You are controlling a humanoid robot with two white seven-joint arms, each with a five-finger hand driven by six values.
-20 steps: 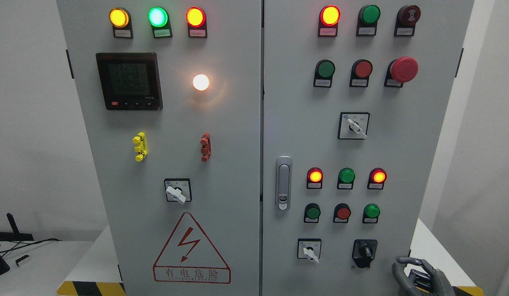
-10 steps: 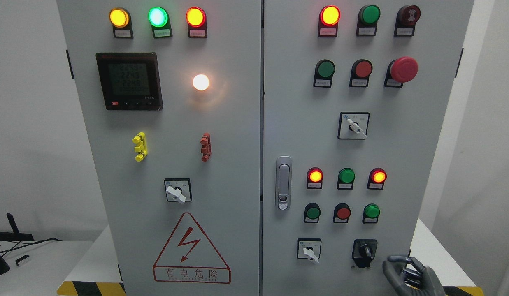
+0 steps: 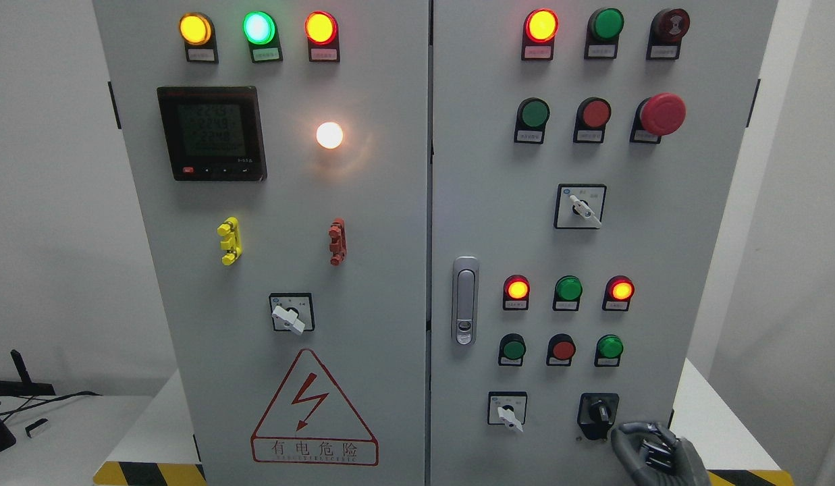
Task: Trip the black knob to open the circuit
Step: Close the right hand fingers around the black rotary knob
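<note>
**Clear panel around the black knob, buttons crowd above**

The black knob [image 3: 598, 410] sits low on the right door, with bare grey panel to its right and below, where the right hand [image 3: 650, 451] is, just beside it. To its left the white switch [image 3: 507, 410] stands near, with a bare strip between. Above, the row of three small buttons [image 3: 561, 349] hangs close. The door handle [image 3: 465, 300] is well apart to the upper left

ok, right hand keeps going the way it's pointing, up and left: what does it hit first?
Most likely the black knob: the right hand sits just below and right of it, fingers curled toward it, nothing visible between them. Depth off the cabinet door is unclear from this single view.
</note>
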